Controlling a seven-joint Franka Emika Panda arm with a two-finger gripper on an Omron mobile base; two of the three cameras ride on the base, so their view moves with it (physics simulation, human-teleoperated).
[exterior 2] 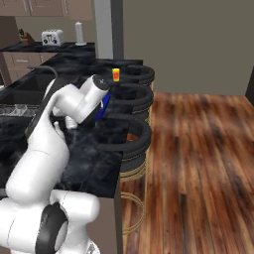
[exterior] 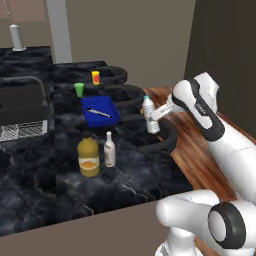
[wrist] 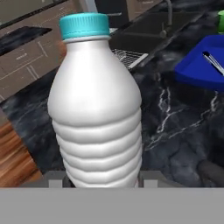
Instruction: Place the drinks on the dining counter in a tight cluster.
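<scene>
We see the gripper closed on the water bottle, which is held in the air, its long axis slightly tilted, near the stool-side edge of the dining counter. The juice jug and white bottle, close together, lie farther in from that edge, so we judge the carry runs that way.

The white robot arm rises from the lower left and bends over the black marble dining counter with white veins. Three curved dark stool backs line the counter's right edge. A small yellow cup stands on the counter near the farthest stool back. A blue object shows partly behind the arm's wrist. Brown wood flooring lies right of the counter. A white toaster sits on the narrower far counter.
</scene>
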